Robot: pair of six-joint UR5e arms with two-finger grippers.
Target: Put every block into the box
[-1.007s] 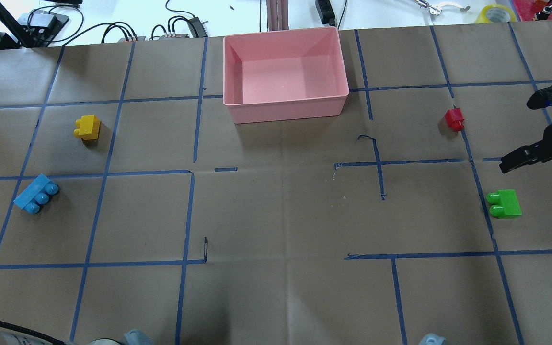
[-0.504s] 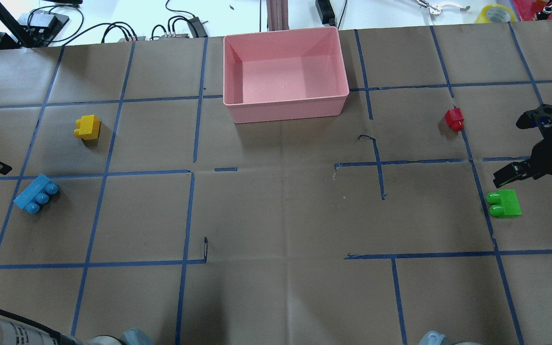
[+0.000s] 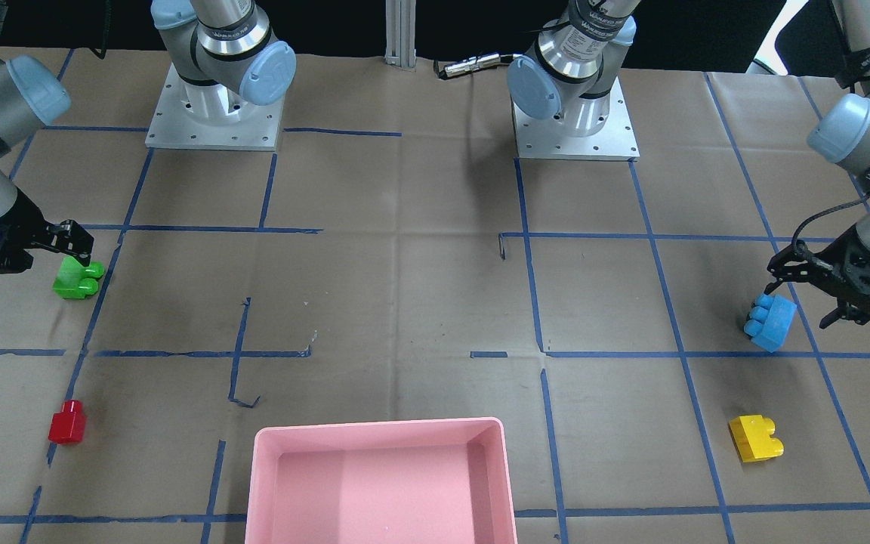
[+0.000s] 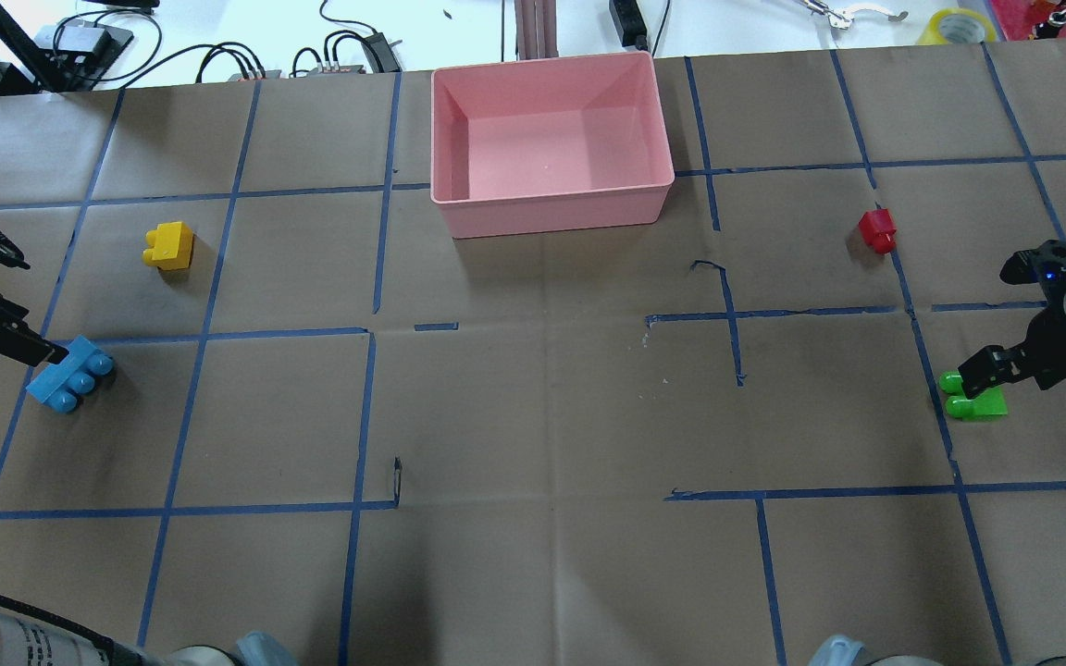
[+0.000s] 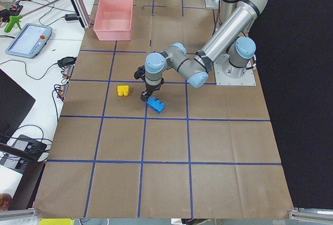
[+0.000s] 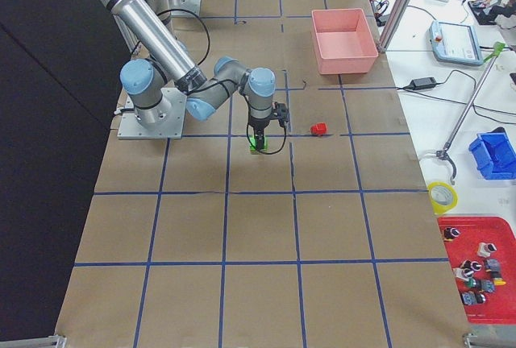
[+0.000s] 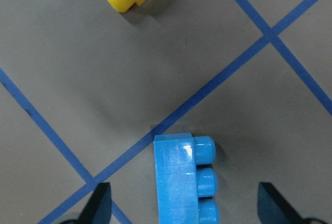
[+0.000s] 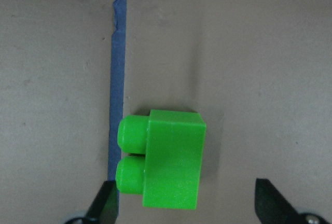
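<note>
The pink box (image 4: 551, 205) stands empty at the far middle of the table. The light blue block (image 4: 68, 375) lies on its side at the left. My left gripper (image 4: 38, 310) is open and hovers over it, a finger on either side in the left wrist view (image 7: 185, 206). The yellow block (image 4: 168, 246) lies beyond it. The green block (image 4: 977, 400) lies at the right, and my right gripper (image 4: 991, 319) is open above it, straddling it in the right wrist view (image 8: 187, 206). The red block (image 4: 877, 229) lies further out.
Blue tape lines (image 4: 366, 416) grid the brown paper table cover. Cables and small devices (image 4: 70, 42) lie past the far edge on the left; a tape roll (image 4: 959, 26) sits at the far right. Both arm bases (image 3: 212, 106) stand at the robot's side.
My left gripper has come down over the blue block. My right gripper has moved nearer and down over the green block. No block has moved.
</note>
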